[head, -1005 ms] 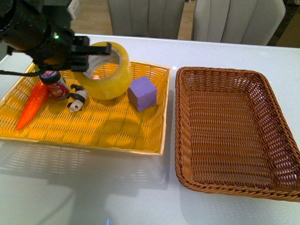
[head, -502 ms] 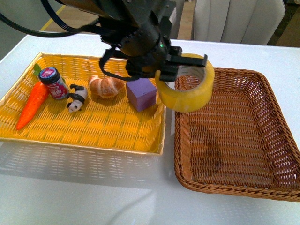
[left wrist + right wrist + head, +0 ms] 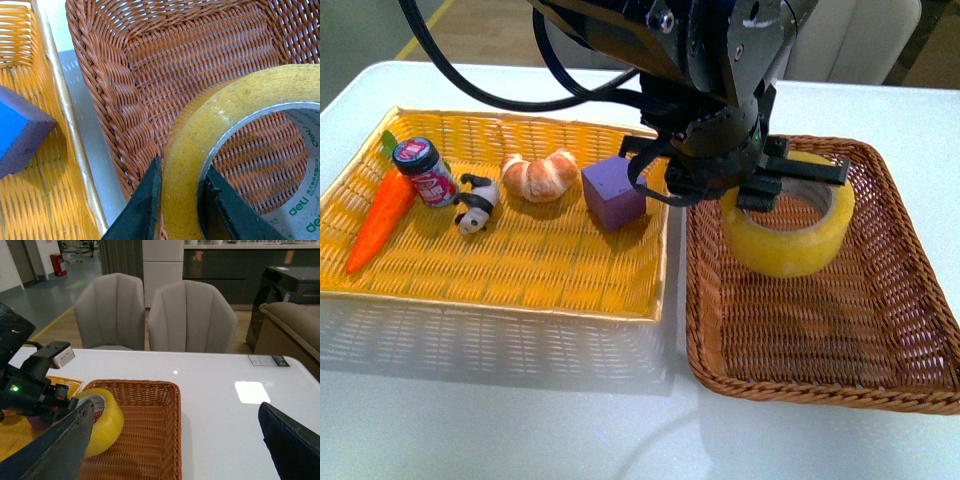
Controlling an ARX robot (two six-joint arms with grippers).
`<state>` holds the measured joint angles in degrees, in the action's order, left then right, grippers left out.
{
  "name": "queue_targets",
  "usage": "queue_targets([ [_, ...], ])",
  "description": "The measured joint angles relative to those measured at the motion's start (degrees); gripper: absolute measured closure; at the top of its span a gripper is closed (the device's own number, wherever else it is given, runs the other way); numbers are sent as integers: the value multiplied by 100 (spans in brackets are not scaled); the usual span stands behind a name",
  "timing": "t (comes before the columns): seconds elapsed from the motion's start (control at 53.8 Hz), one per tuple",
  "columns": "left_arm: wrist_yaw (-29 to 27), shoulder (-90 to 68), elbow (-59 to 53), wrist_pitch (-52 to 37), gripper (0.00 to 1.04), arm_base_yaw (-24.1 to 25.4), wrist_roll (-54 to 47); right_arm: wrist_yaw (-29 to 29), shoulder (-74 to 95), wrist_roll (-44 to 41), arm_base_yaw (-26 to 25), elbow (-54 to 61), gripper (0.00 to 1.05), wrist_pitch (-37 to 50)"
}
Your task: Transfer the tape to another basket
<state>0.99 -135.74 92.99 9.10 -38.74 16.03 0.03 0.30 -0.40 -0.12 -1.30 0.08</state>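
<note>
The tape, a wide yellow roll with a whitish core, hangs low inside the left part of the brown wicker basket. I cannot tell whether it touches the basket floor. My left gripper is shut on the tape's wall. In the left wrist view the two dark fingers of the left gripper pinch the tape, one outside the ring and one inside, above the basket. My right gripper is open and holds nothing. It hovers back from the basket and looks at the tape.
The flat yellow tray lies left of the basket. It holds a purple cube, a croissant, a panda toy, a small can and a carrot. Two grey chairs stand beyond the white table.
My left arm has carried the tape from above the yellow tray rightwards over the basket rim and lowered it into the basket. The croissant that the roll hid now shows.
</note>
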Motion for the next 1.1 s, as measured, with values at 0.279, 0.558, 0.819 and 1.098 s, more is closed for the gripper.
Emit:
queue_targets([
  [0.279, 66, -39, 87, 28, 74, -17, 92, 0, 0, 0, 0, 0, 9, 0],
  [0.558, 68, 140, -278, -275, 28, -13, 136, 0, 0, 0, 0, 0, 9, 0],
  [0.819, 144, 1325, -1663, -1217, 9, 188, 138, 0, 0, 0, 0, 0, 9, 0],
  [1.098, 485, 3738, -4004, -1930, 9, 1405, 90, -2, 0, 0, 0, 0, 9, 0],
])
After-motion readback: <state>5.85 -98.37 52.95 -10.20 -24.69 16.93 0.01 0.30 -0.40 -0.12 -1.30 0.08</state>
